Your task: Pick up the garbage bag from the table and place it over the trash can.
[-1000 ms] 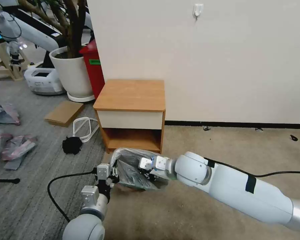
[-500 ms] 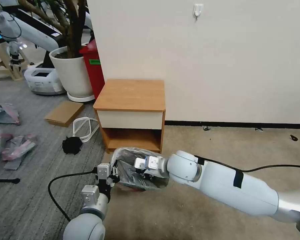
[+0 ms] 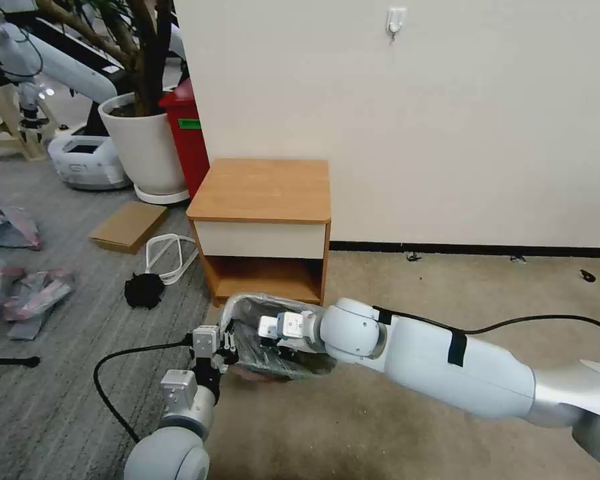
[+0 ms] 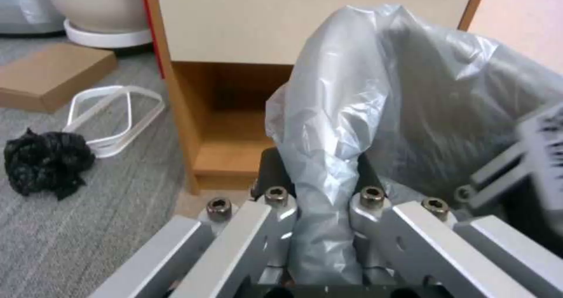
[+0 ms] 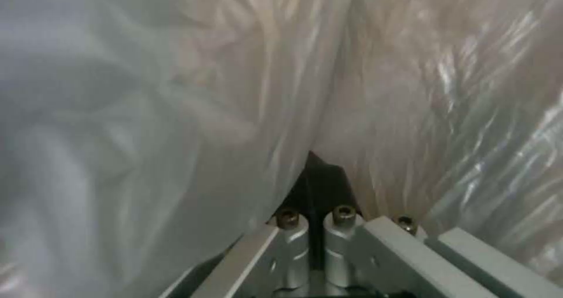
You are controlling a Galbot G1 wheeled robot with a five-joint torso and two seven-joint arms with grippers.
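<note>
The garbage bag (image 3: pixel 247 312), thin grey film, stands puffed up on the floor in front of the table (image 3: pixel 263 190). My left gripper (image 3: pixel 227 344) is at the bag's left edge, shut on a gathered fold of the garbage bag (image 4: pixel 328 148) that passes between the fingers of the left gripper (image 4: pixel 319 177). My right gripper (image 3: pixel 265 331) reaches in from the right, inside the bag's mouth. Up close the right gripper (image 5: pixel 319 166) is shut, with folds of the garbage bag (image 5: pixel 147 91) gathered at its tip. The trash can is hidden by the bag.
A white plant pot (image 3: pixel 147 147) and a red bin (image 3: pixel 190 137) stand left of the table. Flat cardboard (image 3: pixel 128 227), a white loop (image 3: pixel 170 257) and a black clump (image 3: pixel 143 291) lie on the grey carpet. A black cable (image 3: pixel 107 380) runs beside my left arm. Open beige floor lies to the right.
My right arm has slid left, carrying its gripper deeper into the bag toward the left gripper. The left gripper and the table have stayed put.
</note>
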